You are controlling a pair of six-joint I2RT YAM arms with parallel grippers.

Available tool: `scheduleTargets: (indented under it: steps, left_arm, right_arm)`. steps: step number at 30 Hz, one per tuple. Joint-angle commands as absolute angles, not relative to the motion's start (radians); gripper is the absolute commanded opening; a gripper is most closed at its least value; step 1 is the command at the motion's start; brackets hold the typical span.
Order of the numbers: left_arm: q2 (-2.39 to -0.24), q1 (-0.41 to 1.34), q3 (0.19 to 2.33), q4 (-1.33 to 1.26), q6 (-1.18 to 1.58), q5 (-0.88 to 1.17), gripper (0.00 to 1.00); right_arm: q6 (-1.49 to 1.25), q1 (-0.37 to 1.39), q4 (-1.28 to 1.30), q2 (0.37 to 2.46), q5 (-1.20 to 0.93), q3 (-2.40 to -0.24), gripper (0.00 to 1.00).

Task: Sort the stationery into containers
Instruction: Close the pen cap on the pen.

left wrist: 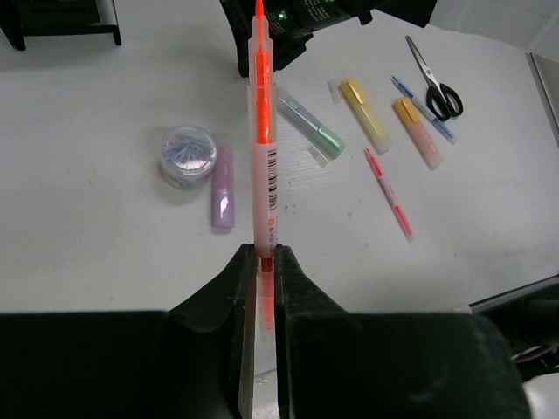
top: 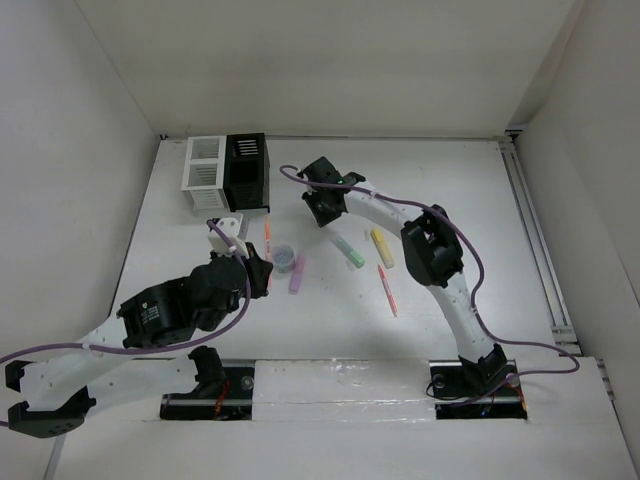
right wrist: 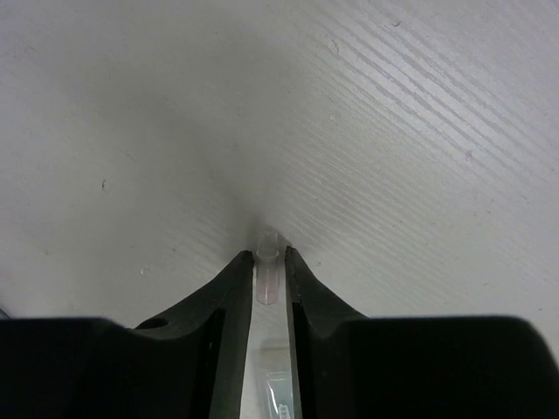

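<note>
Left pincer (left wrist: 262, 258): clamped on the orange marker (left wrist: 262, 157), raised over the desk (top: 450, 200) at five o'clock of the black box (top: 246, 170). Right pincer (right wrist: 266, 262): closed round a small clear tube (right wrist: 266, 281), at four o'clock of that box. White box (top: 203, 163): joined at its nine o'clock.

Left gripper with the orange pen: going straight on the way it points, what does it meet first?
Most likely the black box's right edge or the back wall: in the top view the orange pen in the left gripper aims its tip that way, left of the right gripper. Depth unclear.
</note>
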State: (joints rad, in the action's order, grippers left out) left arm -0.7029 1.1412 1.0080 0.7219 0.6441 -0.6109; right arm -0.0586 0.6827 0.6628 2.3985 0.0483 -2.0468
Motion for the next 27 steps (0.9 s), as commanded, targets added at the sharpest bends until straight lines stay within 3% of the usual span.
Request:
scheduleTargets:
  steps: [1,2,6,11,17,27]
  left_arm:
    - [-0.684,1.137,1.008,0.699,0.647,-0.632,0.00]
    - [-0.684,1.137,1.008,0.699,0.647,-0.632,0.00]
    - [-0.684,1.137,1.008,0.699,0.647,-0.632,0.00]
    - [-0.675,1.137,1.008,0.699,0.647,-0.641,0.00]
    - [-0.735,1.137,0.999,0.649,0.621,-0.628,0.00]
    - [-0.922,1.137,1.042,0.450,0.562,-0.536,0.00]
  right_arm:
    - [-0.057,0.703,0.683,2.451,0.041,-2.062,0.25]
    - [-0.057,0.703,0.683,2.451,0.041,-2.062,0.24]
    - [-0.057,0.703,0.692,2.451,0.041,-2.062,0.00]
    - [-0.061,0.703,0.666,2.404,0.002,-2.005,0.00]
    - [-0.205,0.647,0.259,2.018,-0.204,-1.700,0.00]
    - [-0.731,0.534,-0.278,1.439,-0.016,-1.218,0.00]
